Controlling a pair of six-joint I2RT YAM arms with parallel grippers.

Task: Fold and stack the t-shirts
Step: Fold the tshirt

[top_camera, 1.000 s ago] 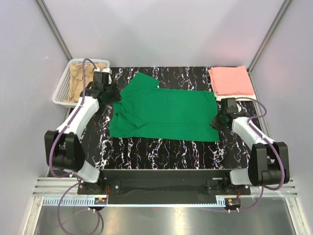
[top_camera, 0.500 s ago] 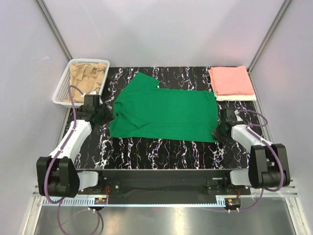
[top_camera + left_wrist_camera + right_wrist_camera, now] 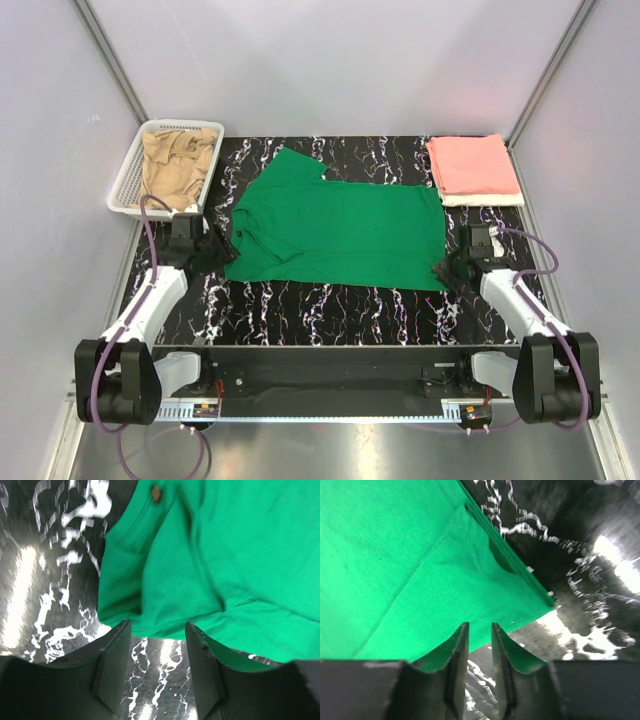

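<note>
A bright green t-shirt (image 3: 335, 230) lies spread flat on the black marbled table (image 3: 330, 310). My left gripper (image 3: 213, 250) is open and empty just off the shirt's near-left corner. In the left wrist view the gripper (image 3: 158, 625) has its tips at the hem of the green shirt (image 3: 225, 555). My right gripper (image 3: 447, 268) is at the near-right corner. In the right wrist view its jaws (image 3: 480, 626) stand narrowly apart and hold nothing, at the edge of the green shirt (image 3: 395, 555). A salmon pink t-shirt (image 3: 472, 165) lies folded on a white one (image 3: 482, 200) at the back right. A tan-beige t-shirt (image 3: 178, 160) lies crumpled in the basket.
The white mesh basket (image 3: 124, 180) stands at the table's back left corner. Grey walls and metal frame posts enclose the table on three sides. Bare table shows along the near edge in front of the green shirt.
My left gripper has come back from the shirt's far-left sleeve, near the basket, to the near-left corner. My right gripper has drawn back towards the near-right corner. The shirt has not moved.
</note>
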